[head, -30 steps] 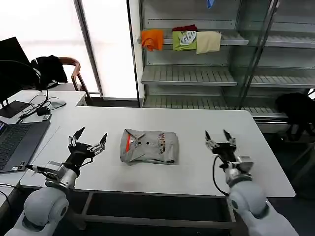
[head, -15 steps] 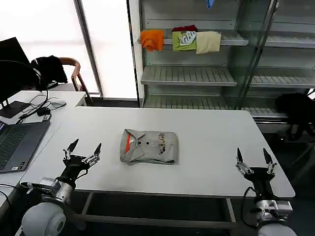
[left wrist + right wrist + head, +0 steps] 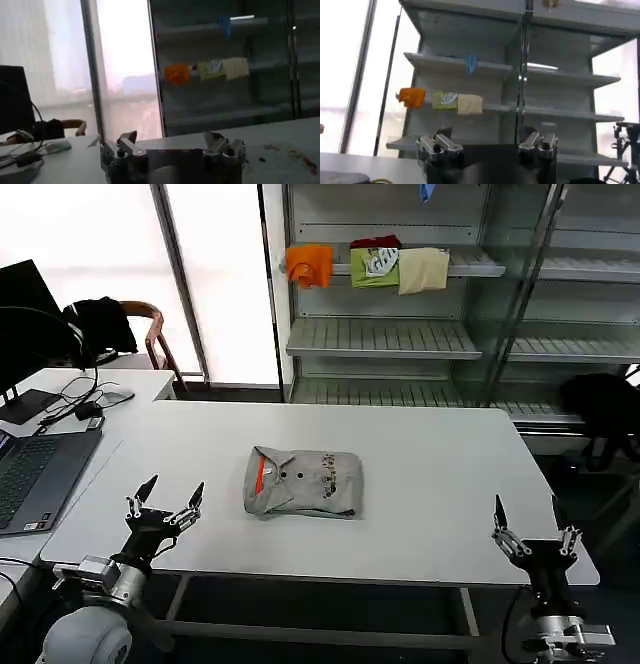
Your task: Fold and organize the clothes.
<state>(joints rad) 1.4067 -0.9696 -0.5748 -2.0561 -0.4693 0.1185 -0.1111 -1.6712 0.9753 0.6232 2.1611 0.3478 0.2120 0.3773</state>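
both our arms have drawn back to the table's [image 3: 420, 464] near edge; left gripper [image 3: 165, 502] and right gripper [image 3: 530, 524] are spread wide, holding nothing. the folded grey shirt [image 3: 303, 482] lies mid-table between them.

Bare table [image 3: 420, 454] lay open all round the shirt [image 3: 303, 481], left gripper [image 3: 165, 501] spread at the near edge left of the shirt, right gripper [image 3: 532, 524] spread at the near right corner, laptop [image 3: 30, 474] farther left.
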